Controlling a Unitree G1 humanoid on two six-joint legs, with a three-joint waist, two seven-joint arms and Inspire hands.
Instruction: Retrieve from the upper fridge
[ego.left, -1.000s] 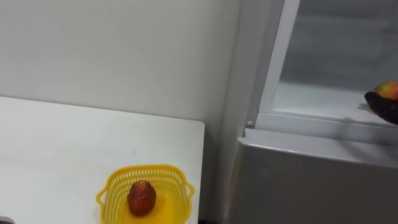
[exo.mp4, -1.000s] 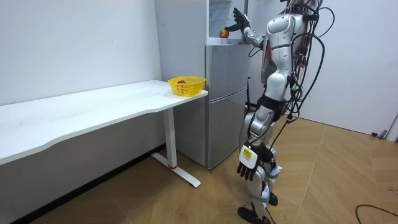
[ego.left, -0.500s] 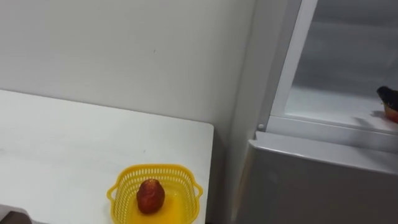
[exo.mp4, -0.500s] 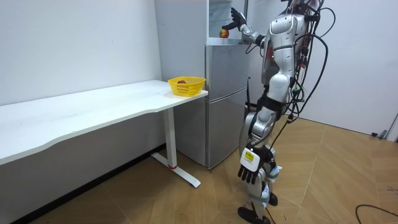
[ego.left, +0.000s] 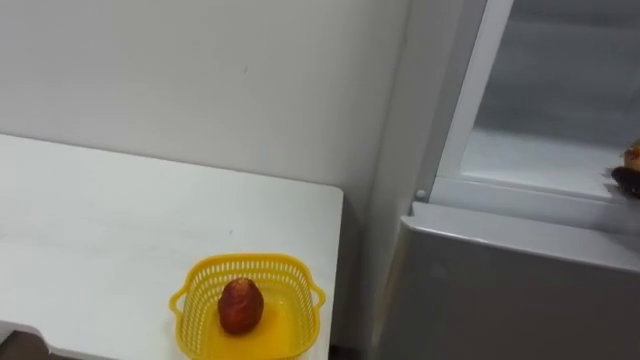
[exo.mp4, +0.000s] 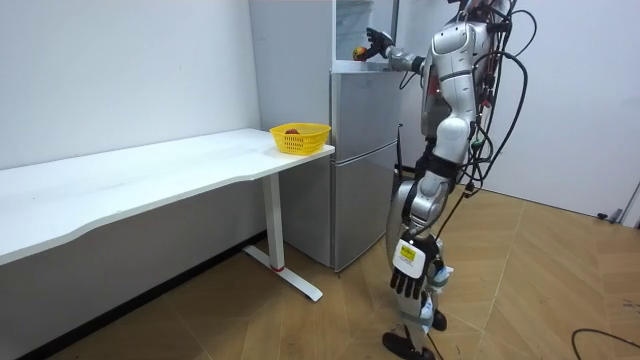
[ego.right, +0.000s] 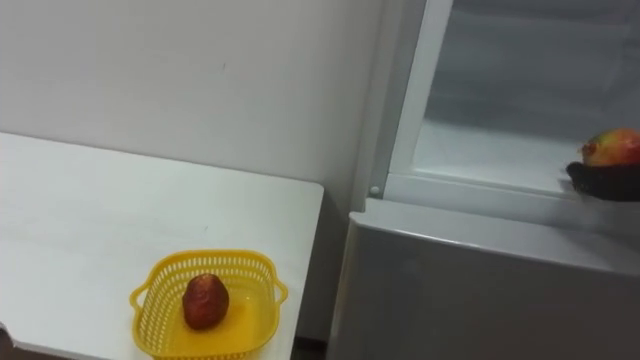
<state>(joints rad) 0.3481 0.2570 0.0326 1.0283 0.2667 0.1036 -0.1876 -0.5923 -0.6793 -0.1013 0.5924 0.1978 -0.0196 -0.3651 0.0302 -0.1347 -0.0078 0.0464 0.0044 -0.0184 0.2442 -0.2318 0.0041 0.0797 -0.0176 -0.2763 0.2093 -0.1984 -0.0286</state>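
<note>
A red and yellow fruit (ego.right: 612, 147) sits at the front of the open upper fridge compartment (ego.right: 480, 155), at the right edge of the eye views. My right hand (ego.right: 603, 181) reaches in from the right and cups it from below, dark fingers open. In the room view I stand facing the fridge with my right arm raised, and that hand (exo.mp4: 377, 42) meets the fruit (exo.mp4: 358, 52) at the top of the fridge. My left hand (exo.mp4: 408, 272) hangs low by my leg with relaxed fingers.
A yellow basket (ego.left: 190, 300) holding a dark red fruit (ego.left: 241, 305) stands at the near corner of the white table (ego.left: 100, 230), just left of the fridge. The closed grey lower fridge door (ego.left: 500, 290) is below the open compartment.
In the room view my right hand went from above the fruit down to it, still open. The eye views shifted a little; the basket has not moved.
</note>
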